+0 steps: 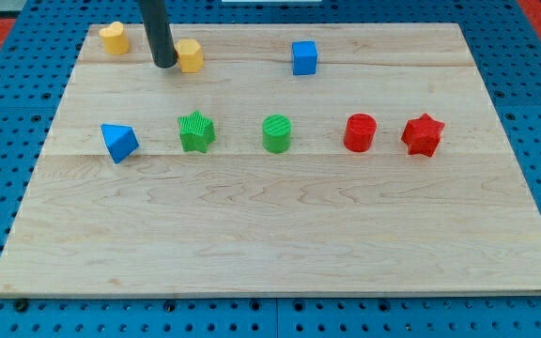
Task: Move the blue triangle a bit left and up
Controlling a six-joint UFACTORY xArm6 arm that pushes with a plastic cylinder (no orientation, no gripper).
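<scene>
The blue triangle [118,142] lies at the view's left in the middle row of the wooden board [280,244]. My tip [164,64] is near the view's top left, just left of a yellow block [190,55] and touching or almost touching it. My tip is well above and a little right of the blue triangle, clearly apart from it.
Another yellow block [114,38] sits at the top left corner. A blue cube [304,57] is at the top middle. Right of the triangle, in a row: a green star [196,131], a green cylinder [276,133], a red cylinder [360,132] and a red star [423,134].
</scene>
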